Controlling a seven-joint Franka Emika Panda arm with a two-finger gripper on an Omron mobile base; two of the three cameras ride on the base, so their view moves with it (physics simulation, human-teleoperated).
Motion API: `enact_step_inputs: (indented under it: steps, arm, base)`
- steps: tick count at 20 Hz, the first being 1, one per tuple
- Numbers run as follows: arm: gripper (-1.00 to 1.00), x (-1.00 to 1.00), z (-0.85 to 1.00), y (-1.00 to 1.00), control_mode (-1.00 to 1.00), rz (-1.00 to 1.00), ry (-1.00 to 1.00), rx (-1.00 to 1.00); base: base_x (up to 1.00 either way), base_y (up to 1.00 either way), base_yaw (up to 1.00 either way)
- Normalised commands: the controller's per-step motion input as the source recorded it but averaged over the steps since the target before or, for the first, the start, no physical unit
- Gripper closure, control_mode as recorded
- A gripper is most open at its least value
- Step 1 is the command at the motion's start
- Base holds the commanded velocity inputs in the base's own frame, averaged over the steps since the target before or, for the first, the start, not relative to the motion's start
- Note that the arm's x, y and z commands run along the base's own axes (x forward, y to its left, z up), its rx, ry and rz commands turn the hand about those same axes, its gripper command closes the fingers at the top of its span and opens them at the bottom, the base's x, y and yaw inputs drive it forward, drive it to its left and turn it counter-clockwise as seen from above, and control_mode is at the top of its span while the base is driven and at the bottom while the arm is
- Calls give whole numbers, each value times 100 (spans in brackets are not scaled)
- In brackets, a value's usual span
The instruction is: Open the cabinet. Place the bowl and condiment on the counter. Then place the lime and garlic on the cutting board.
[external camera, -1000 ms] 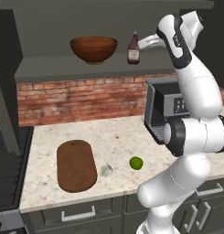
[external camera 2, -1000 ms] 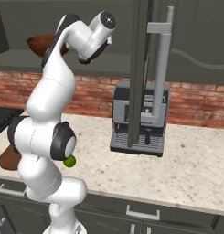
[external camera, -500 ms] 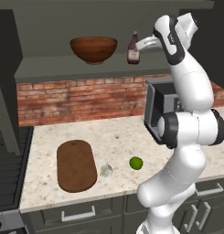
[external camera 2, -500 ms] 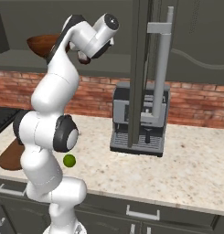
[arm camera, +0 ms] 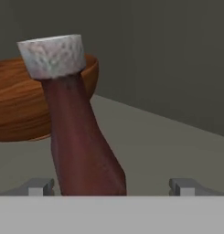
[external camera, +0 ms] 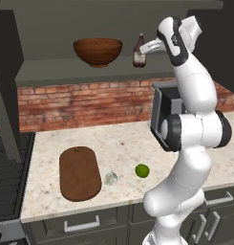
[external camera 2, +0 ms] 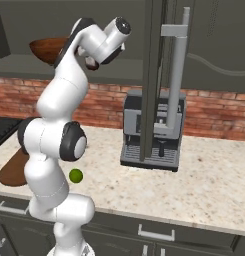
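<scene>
Closer now, the tool (arm camera: 111,186) reaches the bottle (arm camera: 79,137) on the cabinet shelf (external camera: 56,72), fingers spread, unclenched, bracketing it beside the bowl (external camera: 97,50) for a grab.

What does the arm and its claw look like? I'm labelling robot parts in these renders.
The arm is glossy white with rounded, tubular segments and dark grey to black joint bands and round caps. No cables show. The claw has two small blocky grey fingertips, seen in the hand view.
</scene>
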Motion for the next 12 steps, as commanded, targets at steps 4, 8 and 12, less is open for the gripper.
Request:
enact_step_inputs:
  steps: [4,8,12]
  arm:
    - [-100,1,-3,3,-100,4,0,0]
    - [-100,0,-12,22,-100,7,0,0]
    - [100,0,-17,30,-100,8,0,0]
  base:
    - [0,0,0]
    - [0,0,0]
    - [0,0,0]
